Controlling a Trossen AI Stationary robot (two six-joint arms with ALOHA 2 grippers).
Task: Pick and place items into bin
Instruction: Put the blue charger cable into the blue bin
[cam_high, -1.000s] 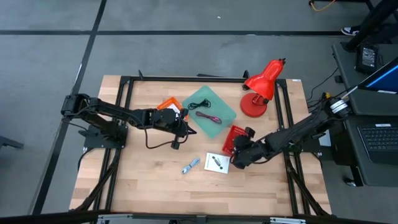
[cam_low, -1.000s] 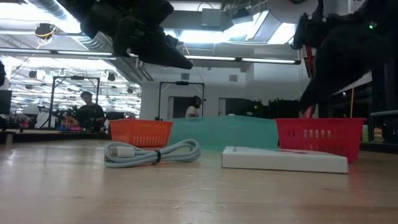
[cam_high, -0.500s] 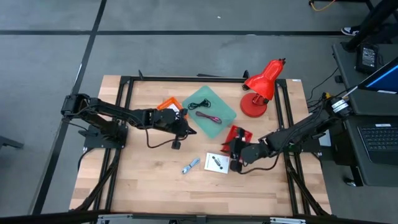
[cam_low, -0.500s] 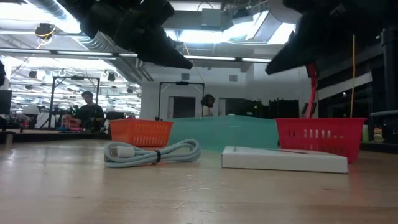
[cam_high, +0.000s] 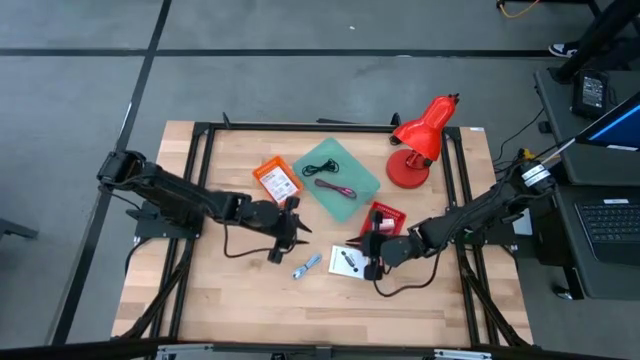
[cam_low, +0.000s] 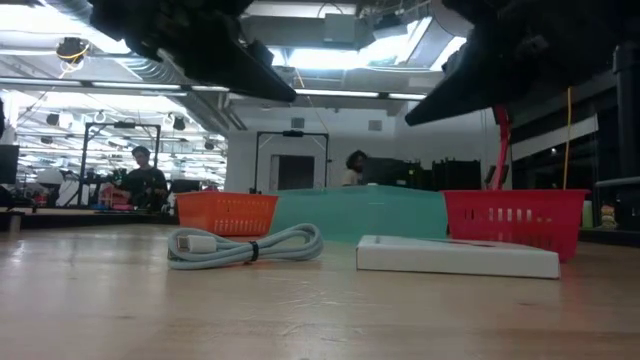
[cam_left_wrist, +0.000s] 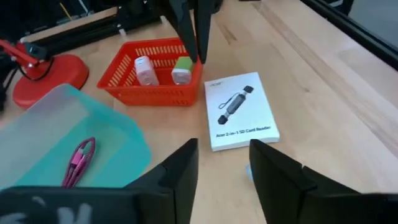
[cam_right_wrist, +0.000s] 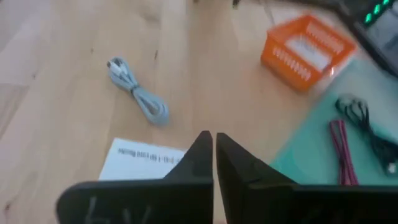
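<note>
The white card (cam_high: 348, 262) is flanked by the closed right gripper (cam_high: 368, 252) at its red-basket (cam_high: 385, 217) edge and the open left gripper (cam_high: 290, 226) beyond the grey cable (cam_high: 306, 266).

Parted jaws above white card (cam_left_wrist: 241, 112) beside red basket (cam_left_wrist: 152, 82)

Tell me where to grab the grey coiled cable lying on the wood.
Grip the grey cable across its bundled middle, coming straight down from above. It lies flat as a long narrow loop, so closing across the short width probably catches all strands. The left end effector, open, is nearest.
</note>
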